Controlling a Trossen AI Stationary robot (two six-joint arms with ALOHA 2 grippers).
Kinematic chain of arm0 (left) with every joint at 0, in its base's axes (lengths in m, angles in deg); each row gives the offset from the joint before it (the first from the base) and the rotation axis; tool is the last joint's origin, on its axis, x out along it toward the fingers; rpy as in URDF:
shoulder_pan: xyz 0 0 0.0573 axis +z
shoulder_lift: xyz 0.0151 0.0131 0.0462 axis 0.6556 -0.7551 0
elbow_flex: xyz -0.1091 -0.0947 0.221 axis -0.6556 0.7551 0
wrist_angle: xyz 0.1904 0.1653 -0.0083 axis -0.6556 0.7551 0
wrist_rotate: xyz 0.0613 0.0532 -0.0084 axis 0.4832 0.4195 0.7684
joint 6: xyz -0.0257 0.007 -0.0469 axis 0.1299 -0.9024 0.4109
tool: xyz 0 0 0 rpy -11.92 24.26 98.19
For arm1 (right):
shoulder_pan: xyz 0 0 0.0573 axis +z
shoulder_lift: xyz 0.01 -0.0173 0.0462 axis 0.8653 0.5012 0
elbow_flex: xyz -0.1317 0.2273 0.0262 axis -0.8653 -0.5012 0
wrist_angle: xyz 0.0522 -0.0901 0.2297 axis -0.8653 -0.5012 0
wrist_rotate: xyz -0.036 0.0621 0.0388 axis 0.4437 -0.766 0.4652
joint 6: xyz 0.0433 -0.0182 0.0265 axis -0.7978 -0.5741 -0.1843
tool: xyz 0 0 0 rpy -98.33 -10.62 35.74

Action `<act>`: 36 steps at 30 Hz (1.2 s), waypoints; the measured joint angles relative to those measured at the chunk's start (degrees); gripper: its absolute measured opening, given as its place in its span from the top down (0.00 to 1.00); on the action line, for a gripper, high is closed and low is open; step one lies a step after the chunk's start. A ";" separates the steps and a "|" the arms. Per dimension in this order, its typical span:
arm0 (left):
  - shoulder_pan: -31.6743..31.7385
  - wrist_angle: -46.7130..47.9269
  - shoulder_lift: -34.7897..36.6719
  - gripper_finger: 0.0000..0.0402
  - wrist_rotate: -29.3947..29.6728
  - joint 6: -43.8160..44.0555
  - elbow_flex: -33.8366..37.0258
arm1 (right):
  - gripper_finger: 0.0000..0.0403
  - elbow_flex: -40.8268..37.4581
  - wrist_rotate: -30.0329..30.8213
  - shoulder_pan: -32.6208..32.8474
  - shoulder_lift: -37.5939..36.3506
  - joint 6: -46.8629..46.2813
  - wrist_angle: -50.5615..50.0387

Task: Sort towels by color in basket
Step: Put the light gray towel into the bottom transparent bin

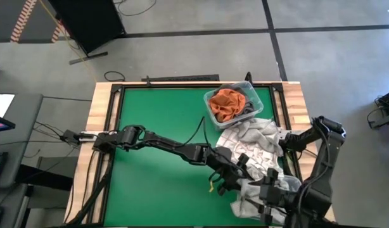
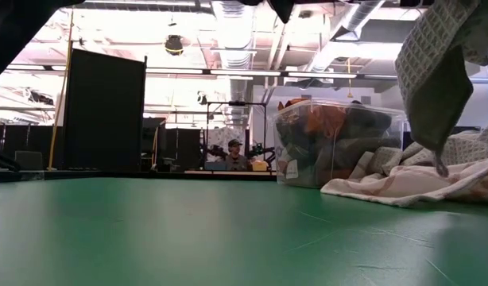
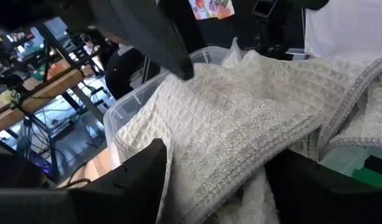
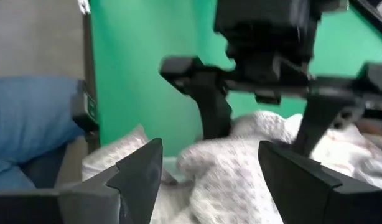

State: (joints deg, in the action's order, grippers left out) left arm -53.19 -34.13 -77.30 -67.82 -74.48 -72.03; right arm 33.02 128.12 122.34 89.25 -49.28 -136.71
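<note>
Both grippers — left [image 1: 235, 180], right [image 1: 270, 190] — have their fingers spread around the grey plaid towel [image 3: 241, 124], neither clamped.

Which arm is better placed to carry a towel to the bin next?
Left, likely. Its claw is already over the towel pile with white cloth between its fingers, and the bin is near. The right claw sits at the table's near edge.

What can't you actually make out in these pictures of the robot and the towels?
- Bin contents: under the orange towel, other cloths are buried in the high view and blurred by plastic in the low view.
- Left gripper: dark arm parts blur its grip in the high view.
- Right gripper: dark arm parts and cloth crowd it.
- The lifted towel: cut off by the low view's top edge.
</note>
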 joint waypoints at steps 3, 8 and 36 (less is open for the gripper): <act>0.06 -0.07 0.00 0.40 0.04 0.71 0.00 | 0.27 0.00 -2.23 -0.68 0.00 -2.13 -2.38; 0.06 0.25 0.00 0.40 0.06 0.87 0.00 | 0.27 0.00 -4.28 -1.86 1.28 -2.73 -5.05; -0.12 50.81 0.54 0.40 17.07 -11.34 -21.81 | 0.93 0.00 -34.38 -0.20 8.24 -13.69 -15.92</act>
State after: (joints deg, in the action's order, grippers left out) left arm -53.31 16.68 -76.76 -50.75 -85.82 -93.85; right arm 33.02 93.74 122.14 97.49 -62.97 -152.63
